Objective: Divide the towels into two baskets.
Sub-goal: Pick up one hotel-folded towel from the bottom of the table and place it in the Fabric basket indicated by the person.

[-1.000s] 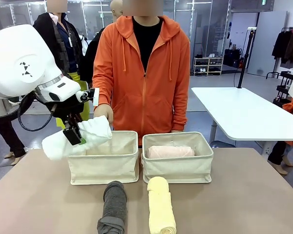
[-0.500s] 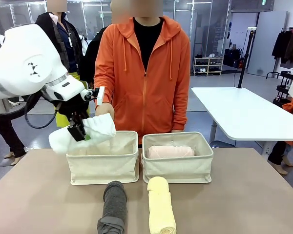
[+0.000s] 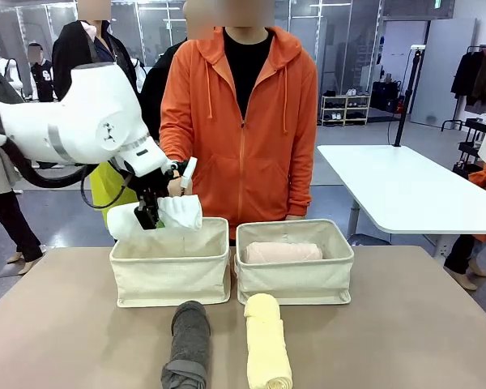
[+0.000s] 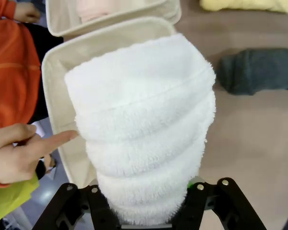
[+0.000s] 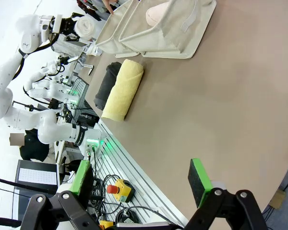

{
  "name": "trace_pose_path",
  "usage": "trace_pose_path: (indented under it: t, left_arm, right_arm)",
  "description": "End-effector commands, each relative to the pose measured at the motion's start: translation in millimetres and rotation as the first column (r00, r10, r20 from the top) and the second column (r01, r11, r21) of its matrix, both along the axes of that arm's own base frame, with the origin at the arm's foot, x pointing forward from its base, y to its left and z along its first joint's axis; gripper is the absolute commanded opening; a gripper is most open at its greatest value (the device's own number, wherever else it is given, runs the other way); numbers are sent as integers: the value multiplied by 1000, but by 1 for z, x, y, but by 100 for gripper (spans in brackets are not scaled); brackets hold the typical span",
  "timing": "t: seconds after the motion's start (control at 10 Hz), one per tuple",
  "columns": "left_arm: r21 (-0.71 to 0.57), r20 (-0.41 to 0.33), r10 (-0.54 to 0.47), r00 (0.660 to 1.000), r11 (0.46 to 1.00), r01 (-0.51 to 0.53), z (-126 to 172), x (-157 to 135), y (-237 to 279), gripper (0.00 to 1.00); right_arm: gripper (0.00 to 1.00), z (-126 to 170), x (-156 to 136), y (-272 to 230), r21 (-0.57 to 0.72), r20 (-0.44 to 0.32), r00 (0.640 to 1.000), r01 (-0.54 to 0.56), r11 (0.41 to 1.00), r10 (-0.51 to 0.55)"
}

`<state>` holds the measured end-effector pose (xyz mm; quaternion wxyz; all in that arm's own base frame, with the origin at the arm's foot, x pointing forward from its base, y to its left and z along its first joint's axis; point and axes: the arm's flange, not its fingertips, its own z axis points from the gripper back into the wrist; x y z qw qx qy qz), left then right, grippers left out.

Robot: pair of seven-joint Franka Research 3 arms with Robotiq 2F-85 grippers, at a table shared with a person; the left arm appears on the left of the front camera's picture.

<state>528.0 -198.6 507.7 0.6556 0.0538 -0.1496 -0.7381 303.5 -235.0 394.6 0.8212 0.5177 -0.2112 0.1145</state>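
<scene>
My left gripper (image 3: 149,215) is shut on the white towel (image 3: 162,215) and holds it just above the back left of the left basket (image 3: 172,275). In the left wrist view the white towel (image 4: 144,129) stands out from the gripper (image 4: 145,213) over that basket's rim (image 4: 52,81). The pink towel (image 3: 282,252) lies in the right basket (image 3: 296,279). In front of the baskets, the dark grey towel (image 3: 188,344) and the yellow towel (image 3: 267,342) lie on the table. My right gripper (image 5: 140,184) is open and holds nothing, over the table's near edge, far from the towels.
A person in an orange hoodie stands behind the baskets. Their hand (image 4: 19,153) points a finger at the white towel beside the left basket. Clothed mannequins stand farther back, and a white table (image 3: 405,190) stands at the right. Bare table surface lies around the two loose towels.
My left gripper has carried the white towel to the right and slightly down, from beyond the left basket's left end to over its back left part.
</scene>
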Motion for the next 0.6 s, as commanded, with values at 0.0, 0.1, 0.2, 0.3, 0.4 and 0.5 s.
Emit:
trace_pose_path:
  t: [0.0, 0.1, 0.2, 0.3, 0.4, 0.5]
  left_arm:
    - [-12, 36, -9, 999, 1000, 10, -7, 24, 1, 36]
    - [-19, 51, -9, 999, 1000, 10, -17, 34, 1, 36]
    - [-6, 67, -12, 998, 1000, 13, -26, 44, 0, 36]
    - [28, 55, -25, 998, 999, 23, -38, 60, 0, 36]
    - [27, 15, -16, 1000, 1000, 15, -50, 74, -2, 36]
    - [17, -8, 2, 1000, 1000, -2, -63, 85, -3, 36]
  right_arm:
    - [100, 3, -2, 0, -6, -12, 1000, 7, 1000, -7]
    - [100, 3, -2, 0, -6, -12, 1000, 7, 1000, -7]
    - [100, 3, -2, 0, -6, -12, 1000, 7, 1000, -7]
    - [100, 3, -2, 0, -6, -12, 1000, 7, 1000, -7]
    - [100, 3, -2, 0, -6, -12, 1000, 7, 1000, -7]
    - [100, 3, -2, 0, -6, -12, 1000, 7, 1000, -7]
